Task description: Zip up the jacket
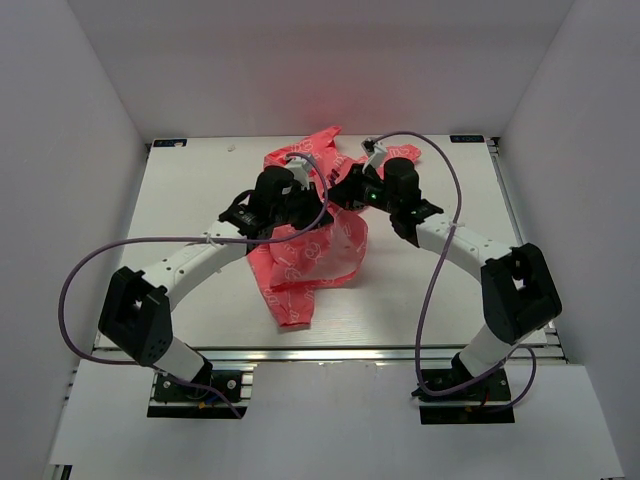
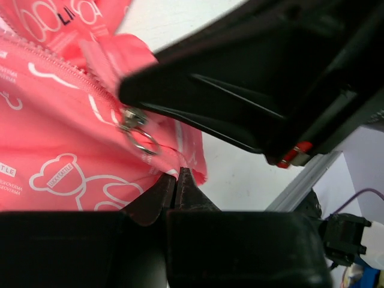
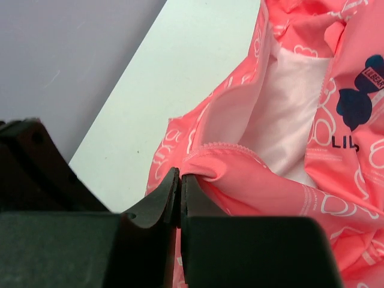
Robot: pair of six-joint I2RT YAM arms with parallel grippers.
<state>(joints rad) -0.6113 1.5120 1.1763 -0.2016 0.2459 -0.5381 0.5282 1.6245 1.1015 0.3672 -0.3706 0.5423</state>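
The coral-pink jacket (image 1: 300,265) with white outline prints lies crumpled in the middle of the table, partly lifted between both arms. My left gripper (image 2: 176,174) is shut on a fold of the jacket (image 2: 54,120) at its edge, just below the metal zipper slider (image 2: 129,117) and its ring pull (image 2: 146,143). My right gripper (image 3: 180,175) is shut on a hemmed edge of the jacket (image 3: 252,180), beside the white lining (image 3: 288,114) and a dark bear print (image 3: 360,90). From above, the left gripper (image 1: 305,205) and right gripper (image 1: 345,190) sit close together over the garment.
The white table (image 1: 190,200) is boxed in by white walls on three sides, with an aluminium rail (image 1: 330,352) along the near edge. Purple cables (image 1: 440,260) loop off both arms. The right arm's black body (image 2: 270,78) hangs close over the left gripper.
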